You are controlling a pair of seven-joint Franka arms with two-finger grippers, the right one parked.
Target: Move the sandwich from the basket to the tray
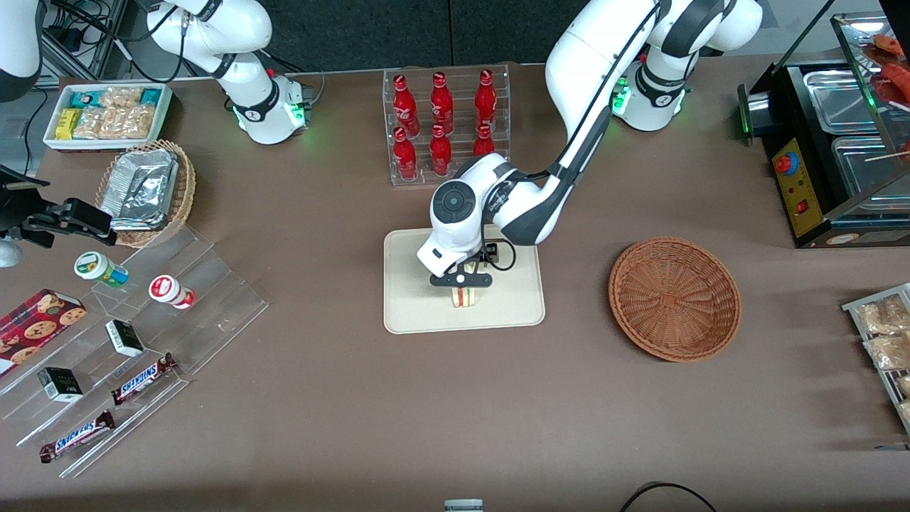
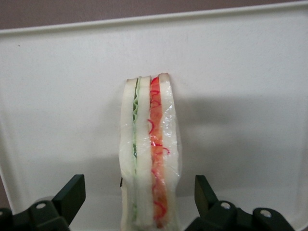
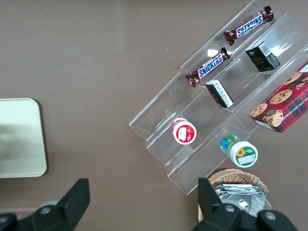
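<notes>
The sandwich (image 1: 463,297) stands on its edge on the cream tray (image 1: 412,313), near the tray's middle. In the left wrist view the sandwich (image 2: 150,154) shows white bread with green and red filling layers, resting on the tray (image 2: 240,96). My left gripper (image 1: 462,281) hovers right over the sandwich. It is open (image 2: 137,186), with a finger on each side of the sandwich and a clear gap on both sides. The reddish-brown wicker basket (image 1: 674,299) sits beside the tray toward the working arm's end and holds nothing.
A clear rack of red bottles (image 1: 444,124) stands farther from the front camera than the tray. A foil-lined basket (image 1: 146,188), a snack bin (image 1: 106,114) and clear display steps (image 1: 142,341) lie toward the parked arm's end. A black appliance (image 1: 832,156) stands at the working arm's end.
</notes>
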